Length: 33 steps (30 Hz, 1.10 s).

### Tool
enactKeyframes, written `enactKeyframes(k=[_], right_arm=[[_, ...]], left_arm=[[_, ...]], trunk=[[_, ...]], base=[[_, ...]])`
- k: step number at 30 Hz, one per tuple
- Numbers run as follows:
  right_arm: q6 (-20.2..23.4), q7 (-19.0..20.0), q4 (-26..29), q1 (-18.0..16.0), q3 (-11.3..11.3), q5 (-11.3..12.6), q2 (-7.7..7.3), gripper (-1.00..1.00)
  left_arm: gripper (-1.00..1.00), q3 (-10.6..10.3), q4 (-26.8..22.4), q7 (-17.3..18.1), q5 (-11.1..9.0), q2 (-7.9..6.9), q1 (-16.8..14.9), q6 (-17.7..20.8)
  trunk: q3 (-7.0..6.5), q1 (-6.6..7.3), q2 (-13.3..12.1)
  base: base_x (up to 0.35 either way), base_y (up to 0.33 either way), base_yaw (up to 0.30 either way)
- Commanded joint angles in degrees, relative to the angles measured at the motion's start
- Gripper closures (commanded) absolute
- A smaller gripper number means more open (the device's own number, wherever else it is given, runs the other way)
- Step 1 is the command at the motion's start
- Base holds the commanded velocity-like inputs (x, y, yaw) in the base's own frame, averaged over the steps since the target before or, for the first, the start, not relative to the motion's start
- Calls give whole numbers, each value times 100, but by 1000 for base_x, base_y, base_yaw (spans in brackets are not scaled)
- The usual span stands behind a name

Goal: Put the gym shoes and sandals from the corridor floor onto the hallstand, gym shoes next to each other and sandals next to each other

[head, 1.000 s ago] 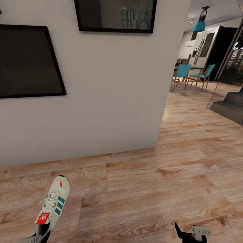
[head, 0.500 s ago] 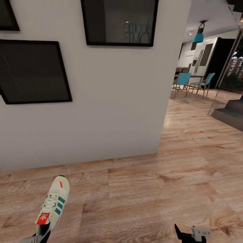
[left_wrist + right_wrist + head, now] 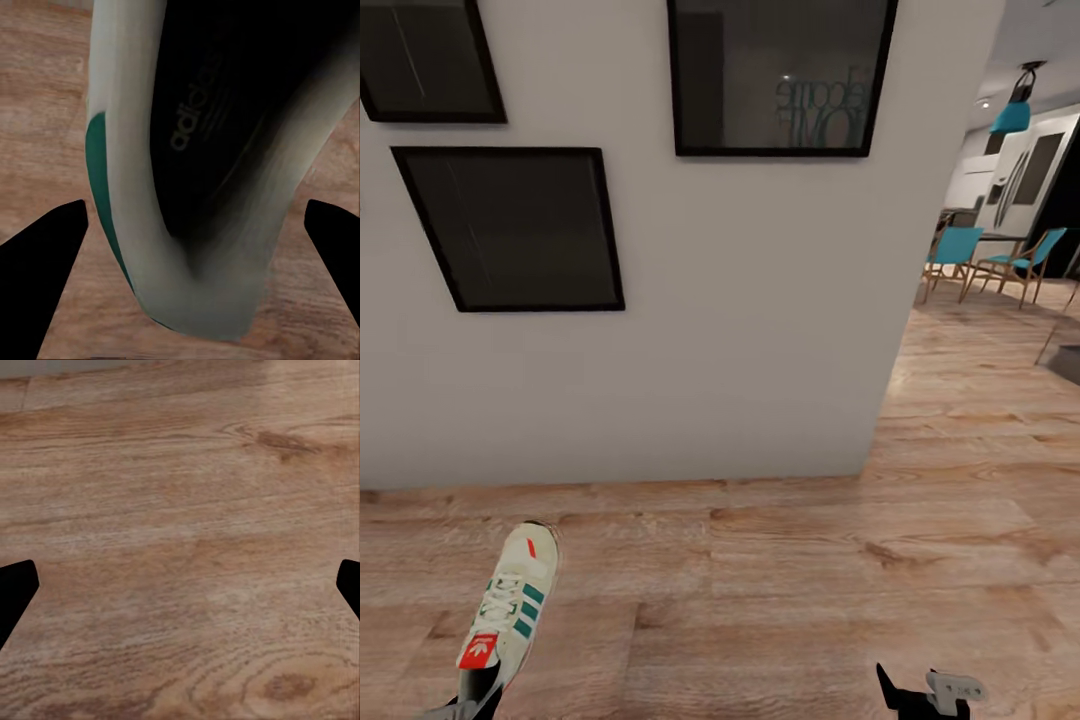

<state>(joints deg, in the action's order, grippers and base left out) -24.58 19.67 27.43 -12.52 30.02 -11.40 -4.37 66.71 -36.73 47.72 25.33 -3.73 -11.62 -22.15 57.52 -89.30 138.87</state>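
one gym shoe [image 3: 508, 612] is off the corridor floor [image 3: 810, 570], carried at the lower left of the head view by the left gripper [image 3: 472, 692]. its long axis runs away from the robot, heel end down at the gripper and toe pointing toward the white wall [image 3: 760, 300] with its dark picture frames [image 3: 515, 228]. in the left wrist view the shoe's opening and heel collar [image 3: 202, 187] sit between the two dark fingers [image 3: 41, 255]; the fingers stand wide to either side, and whether they actually press the shoe cannot be told from that view, though the shoe hanging clear of the planks suggests a hold near the heel.

the right gripper [image 3: 925, 692] hangs low at the right, fingers apart with nothing between them, looking down on bare planks [image 3: 180, 540].

no rack is visible ahead, just the wall, with teal chairs [image 3: 1000, 262] far off in the room past its right corner. so the carried shoe belongs to the left arm, and i judge the next need is to bring the hallstand into sight, then set the shoe down toe-first along the axis it already holds.
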Motion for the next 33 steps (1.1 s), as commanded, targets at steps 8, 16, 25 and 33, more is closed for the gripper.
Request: enactKeyframes(k=[8,16,25,33], right_arm=[[-29,37,-1,-5,56,-56,-15,-100],[-29,14,-12,-5,45,-57,-3,-100],[-29,11,-19,-5,40,-64,7,-100],[-29,12,-18,-5,37,-64,7,-100]], left_arm=[[100,575,300,44,-120,73,-7,-1190],[100,604,388,45,-109,95,-7,-1327],[100,606,395,44,-110,98,-7,-1340],[100,606,393,42,-112,107,-7,-1352]], trunk=[[-139,177,-320],[-283,353,-641],[-347,463,-841],[-306,463,-841]], base=[[0,0,275],[0,0,275],[0,0,267],[0,-22,247]])
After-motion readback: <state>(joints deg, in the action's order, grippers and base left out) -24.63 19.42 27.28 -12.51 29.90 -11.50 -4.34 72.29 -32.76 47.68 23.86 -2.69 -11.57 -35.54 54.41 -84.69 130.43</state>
